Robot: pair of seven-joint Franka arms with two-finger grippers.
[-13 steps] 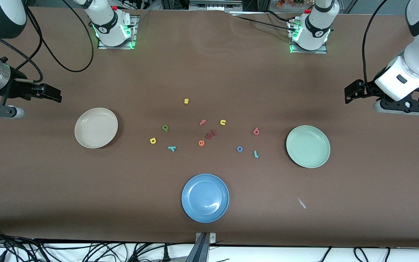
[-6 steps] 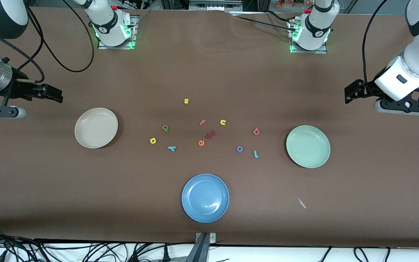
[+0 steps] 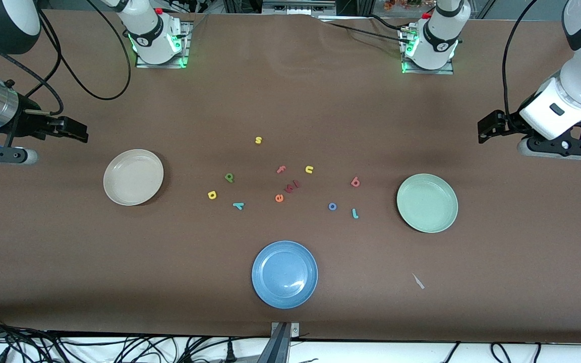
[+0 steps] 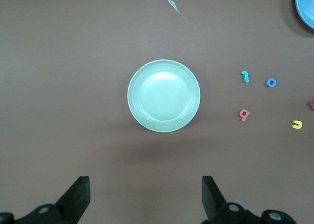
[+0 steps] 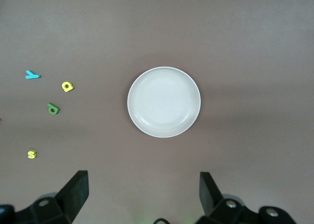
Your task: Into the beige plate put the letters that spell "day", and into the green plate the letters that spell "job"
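The beige plate [image 3: 133, 177] [image 5: 164, 101] lies empty toward the right arm's end. Beside it lie the yellow "a" [image 3: 212, 194] [image 5: 67, 86], green "d" [image 3: 229, 177] [image 5: 53, 108] and teal "y" [image 3: 238, 205] [image 5: 32, 75]. The green plate [image 3: 427, 202] [image 4: 164, 96] lies empty toward the left arm's end, with the teal "j" [image 3: 355, 213] [image 4: 245, 76], blue "o" [image 3: 332, 206] [image 4: 271, 82] and red "b" [image 3: 355, 182] [image 4: 244, 115] beside it. My right gripper [image 3: 76, 132] [image 5: 143, 197] hangs open over bare table near the beige plate. My left gripper [image 3: 487, 126] [image 4: 144, 199] hangs open near the green plate.
A blue plate [image 3: 284, 274] lies nearest the front camera. Mid-table lie a yellow "s" [image 3: 258, 140], a pink "f" [image 3: 281, 169], a yellow "u" [image 3: 309, 169], an orange "e" [image 3: 279, 198] and red letters [image 3: 291, 186]. A pale scrap [image 3: 418, 281] lies on the brown cloth.
The right gripper has crept slightly toward the middle of the table. The left arm and all letters have not moved.
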